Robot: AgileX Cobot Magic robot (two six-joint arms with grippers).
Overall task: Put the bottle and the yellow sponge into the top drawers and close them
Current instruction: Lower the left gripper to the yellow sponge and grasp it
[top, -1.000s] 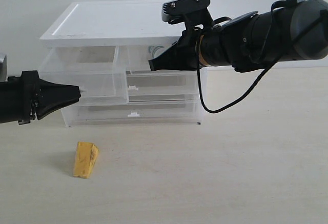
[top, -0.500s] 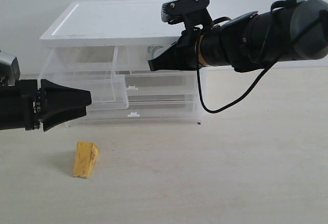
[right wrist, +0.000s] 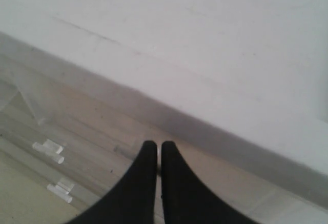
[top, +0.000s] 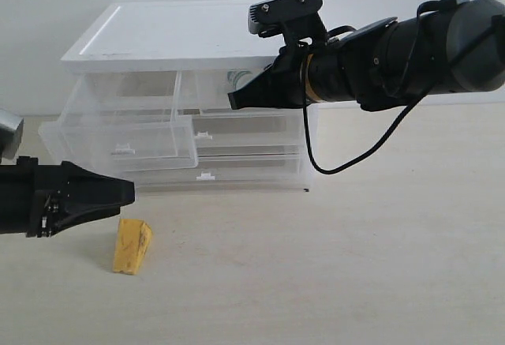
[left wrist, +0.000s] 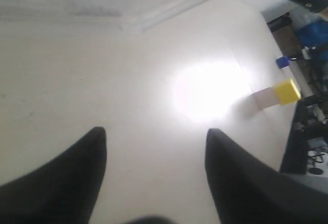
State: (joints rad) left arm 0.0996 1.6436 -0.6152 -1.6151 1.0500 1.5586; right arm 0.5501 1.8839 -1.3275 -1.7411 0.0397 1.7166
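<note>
The yellow sponge point(top: 132, 245) stands on the table in front of the cabinet's left end. My left gripper point(top: 130, 193) hovers just above and left of it; its fingers point(left wrist: 77, 167) are open with only bare table between them. The left top drawer point(top: 158, 136) is pulled out and looks empty. My right gripper point(top: 231, 100) is shut, its tips point(right wrist: 155, 144) against the front of the right top drawer point(top: 213, 88), which sits pushed in. A faint teal patch point(top: 235, 76) shows through that drawer; I cannot tell if it is the bottle.
The white-topped cabinet point(top: 173, 33) stands against the back wall, with two full-width lower drawers point(top: 252, 167) pushed in. The right arm's cable point(top: 355, 159) hangs in a loop beside the cabinet. A small yellow block point(left wrist: 286, 90) lies far off in the left wrist view.
The left top drawer has come further out. My left gripper has left its handle and dropped down towards the sponge. The right arm has not moved.
</note>
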